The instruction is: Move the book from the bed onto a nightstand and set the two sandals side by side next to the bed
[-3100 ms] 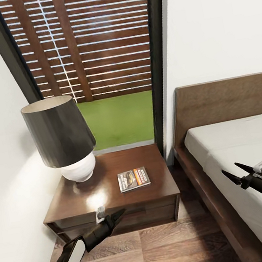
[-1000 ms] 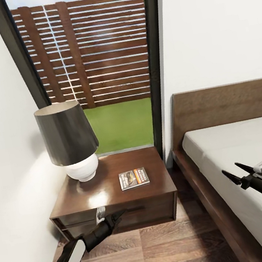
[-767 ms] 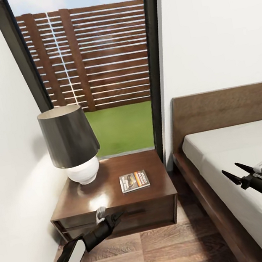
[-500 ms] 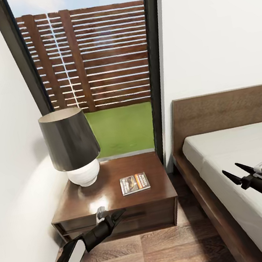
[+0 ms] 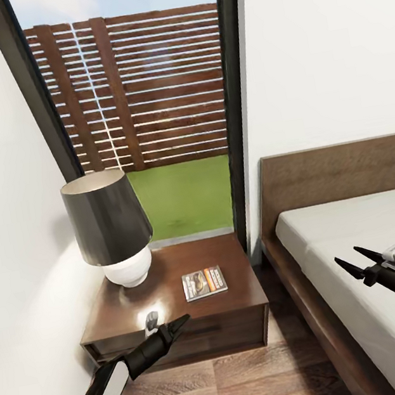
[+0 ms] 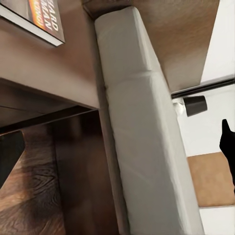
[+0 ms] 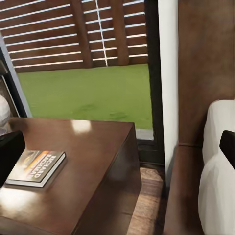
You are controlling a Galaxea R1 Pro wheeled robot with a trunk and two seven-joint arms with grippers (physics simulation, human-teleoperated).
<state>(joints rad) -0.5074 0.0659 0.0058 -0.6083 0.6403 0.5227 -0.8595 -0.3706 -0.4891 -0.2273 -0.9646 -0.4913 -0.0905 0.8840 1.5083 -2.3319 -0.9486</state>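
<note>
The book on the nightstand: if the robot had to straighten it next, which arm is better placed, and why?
Probably left: the left gripper hangs just in front of the nightstand, near the book; the right gripper is over the bed, farther away.

The bed runs off frame; the book is cropped to a corner

Dark book (orange-yellow band); glossy brown nightstand; light grey mattress; black lampshade, white base.
</note>
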